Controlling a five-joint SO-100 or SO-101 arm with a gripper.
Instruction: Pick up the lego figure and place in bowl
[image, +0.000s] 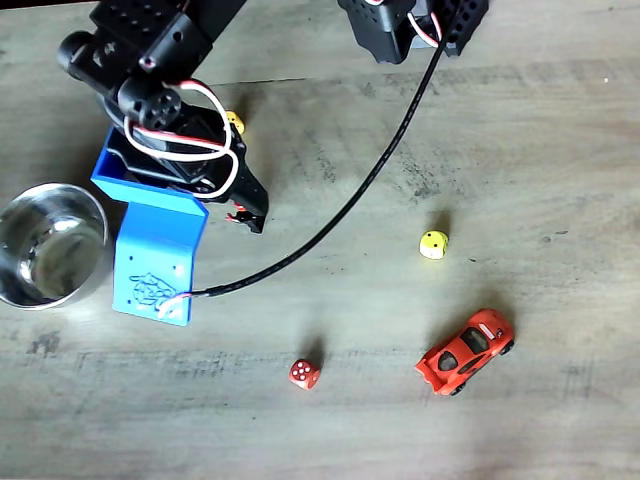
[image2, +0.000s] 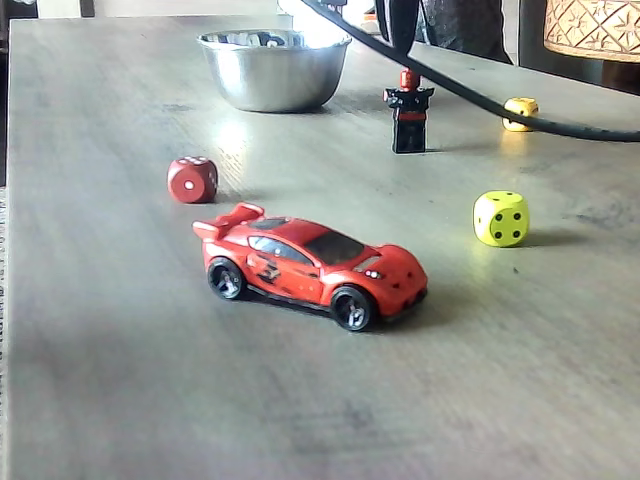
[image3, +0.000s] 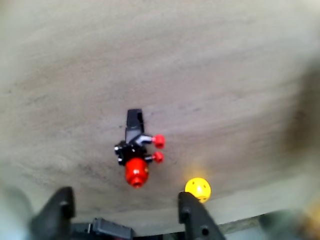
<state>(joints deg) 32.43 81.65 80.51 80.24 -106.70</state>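
Jaws (image3: 127, 212) spread, nearest the wrist camera — lego figure (image3: 135, 152) upright on open table (image3: 225, 75) beyond their tips.

In the wrist view the lego figure (image3: 134, 152) stands on the counter (image3: 225, 75), seen from above, red head toward the claw (image3: 122, 207). The claw's two dark fingertips sit spread apart, clear of the figure. A blurred yellow object (image3: 198, 188), perhaps a die, lies just beside the right fingertip.
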